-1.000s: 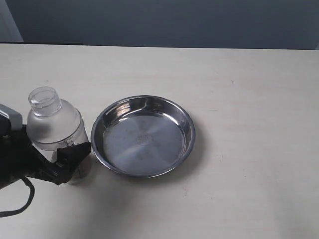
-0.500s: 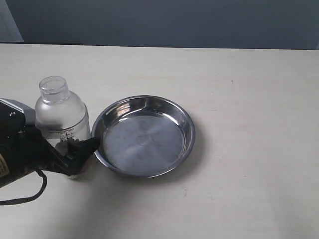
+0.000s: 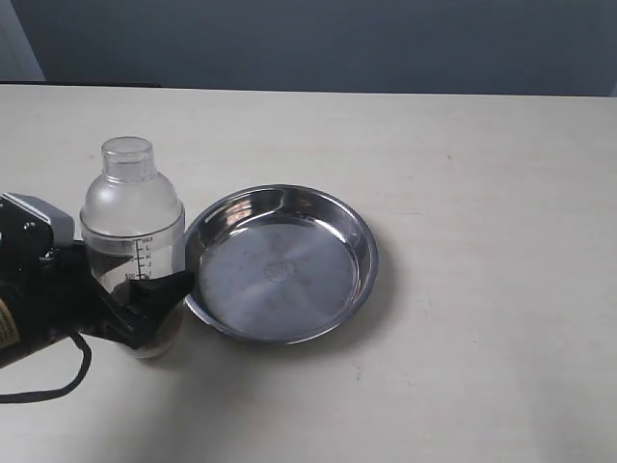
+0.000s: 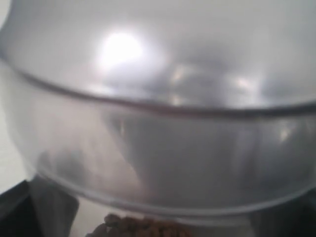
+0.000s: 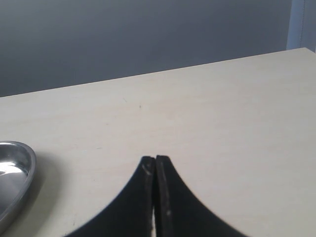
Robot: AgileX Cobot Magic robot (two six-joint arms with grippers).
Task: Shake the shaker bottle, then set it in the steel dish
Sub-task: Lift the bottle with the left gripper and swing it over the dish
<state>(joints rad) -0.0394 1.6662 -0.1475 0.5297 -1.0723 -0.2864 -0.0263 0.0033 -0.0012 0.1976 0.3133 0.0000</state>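
Exterior view: the bottle [image 3: 133,241] stands upright at the left of the desk [image 3: 463,174], just beside the left rim of the dish [image 3: 280,265] and outside it; its small cap [image 3: 127,157] is on top and the black scale [image 3: 145,256] faces the camera; the left end effector [image 3: 135,301] is clamped around the bottle's lower body, one dark finger [image 3: 162,289] crossing the front of it; whether the bottle's base touches the desk I cannot tell; the dish lies flat near the middle of the desk with nothing in it; the right arm is out of this view.

Left wrist view: the bottle [image 4: 158,123] fills almost the whole picture, very close and blurred, frosted above and clear below; brown pellets [image 4: 138,228] show at its lower edge; a dark finger [image 4: 22,212] shows at one corner and a darker shape at the other, both against the bottle's sides.

Right wrist view: the right end effector [image 5: 155,165] hangs over bare desk [image 5: 197,113] with its two black tips pressed together, holding nothing; a slice of the dish's rim [image 5: 17,170] shows at the edge, well apart from the tips; a grey wall [image 5: 148,34] stands behind the desk.
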